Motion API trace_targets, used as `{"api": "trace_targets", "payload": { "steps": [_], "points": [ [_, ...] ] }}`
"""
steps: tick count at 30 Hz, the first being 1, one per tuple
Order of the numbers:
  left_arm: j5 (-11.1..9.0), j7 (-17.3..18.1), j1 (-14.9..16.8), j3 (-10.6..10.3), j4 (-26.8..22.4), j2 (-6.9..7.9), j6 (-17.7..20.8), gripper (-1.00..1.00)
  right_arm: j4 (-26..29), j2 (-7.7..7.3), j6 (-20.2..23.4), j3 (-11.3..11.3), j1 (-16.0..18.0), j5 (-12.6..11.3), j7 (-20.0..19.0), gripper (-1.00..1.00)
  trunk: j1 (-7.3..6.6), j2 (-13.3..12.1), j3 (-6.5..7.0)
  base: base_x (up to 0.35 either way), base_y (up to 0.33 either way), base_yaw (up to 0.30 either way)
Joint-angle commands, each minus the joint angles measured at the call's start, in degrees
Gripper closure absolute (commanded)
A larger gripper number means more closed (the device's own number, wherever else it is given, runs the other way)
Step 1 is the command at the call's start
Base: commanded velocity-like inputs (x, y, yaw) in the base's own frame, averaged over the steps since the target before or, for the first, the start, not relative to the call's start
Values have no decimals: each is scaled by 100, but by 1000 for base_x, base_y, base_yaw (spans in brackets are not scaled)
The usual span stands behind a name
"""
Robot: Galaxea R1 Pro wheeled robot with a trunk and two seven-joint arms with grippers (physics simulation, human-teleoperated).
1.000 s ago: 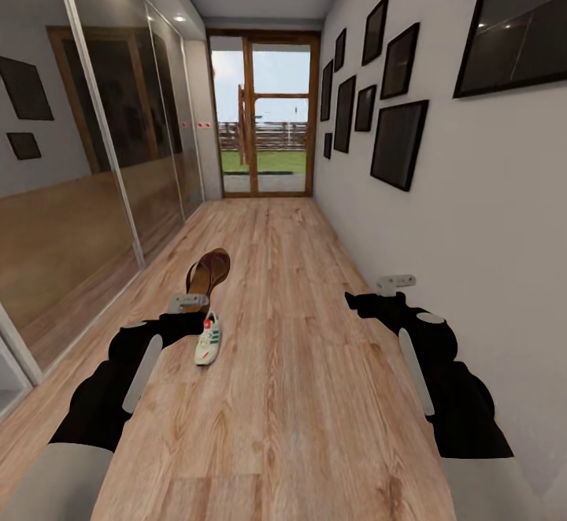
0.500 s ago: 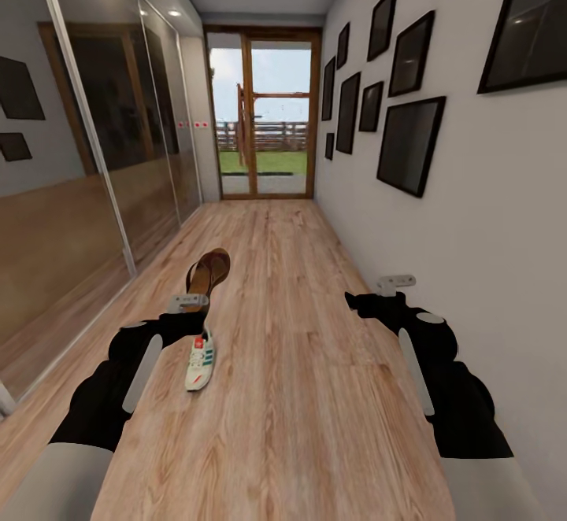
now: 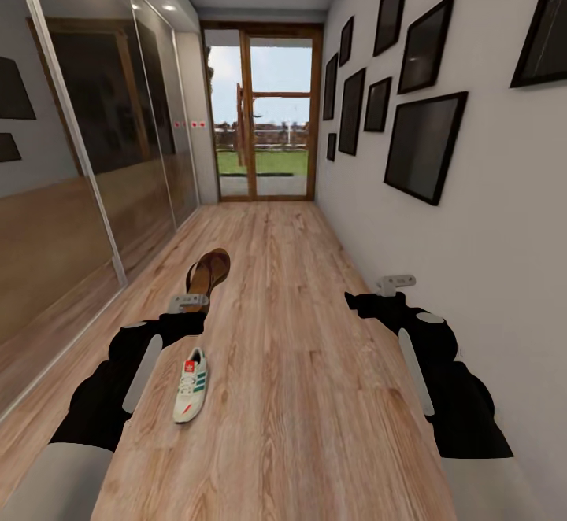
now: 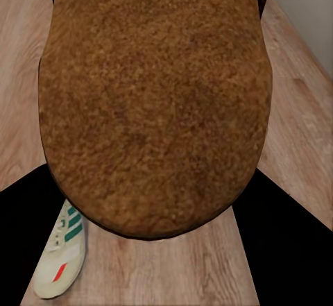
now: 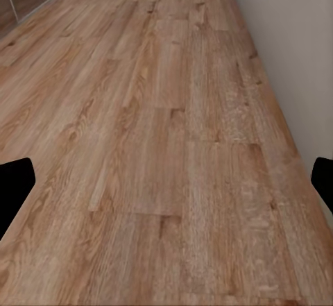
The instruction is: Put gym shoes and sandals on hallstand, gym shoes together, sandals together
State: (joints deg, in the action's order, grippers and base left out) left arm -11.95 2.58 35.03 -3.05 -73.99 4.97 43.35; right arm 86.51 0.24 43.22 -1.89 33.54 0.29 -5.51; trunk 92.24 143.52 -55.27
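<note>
My left gripper [image 3: 190, 301] is shut on a dark brown sandal [image 3: 209, 268], which sticks up and forward out of it over the corridor floor [image 3: 299, 363]. In the left wrist view the sandal's rough brown sole [image 4: 152, 98] sits close against the camera. One white gym shoe [image 3: 191, 385] with green stripes and a red tongue patch lies on the planks just below that gripper, and it appears again as the gym shoe [image 4: 62, 259] in the left wrist view. My right gripper [image 3: 396, 282] hangs open near the right wall with nothing in it. The hallstand is out of view.
Mirrored wardrobe doors [image 3: 94, 167] line the left side of the corridor. The right wall [image 3: 488, 253] carries several black picture frames. A glazed wooden door [image 3: 264, 112] closes the far end. Bare planks [image 5: 166, 153] stretch ahead of the right gripper.
The whole view has moved forward along the corridor. The gym shoe now appears nearer and lower in the picture. Both arms keep their pose, the sandal still held.
</note>
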Motion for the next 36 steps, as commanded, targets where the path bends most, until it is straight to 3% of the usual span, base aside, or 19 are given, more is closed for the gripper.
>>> {"api": "trace_targets", "payload": {
  "steps": [1,16,36],
  "points": [
    [-14,6,4,-4,-6,4,25,100,6,2,29,5,4,6,-21,-100,2,2,-6,349,0,0],
    [-13,6,4,-11,-2,4,25,100,6,2,29,5,4,11,-21,-100,2,2,-6,349,-18,0],
    [-17,6,4,-11,-4,4,25,100,13,2,28,7,4,14,-21,-100,2,2,-6,347,-126,0]
  ]
}}
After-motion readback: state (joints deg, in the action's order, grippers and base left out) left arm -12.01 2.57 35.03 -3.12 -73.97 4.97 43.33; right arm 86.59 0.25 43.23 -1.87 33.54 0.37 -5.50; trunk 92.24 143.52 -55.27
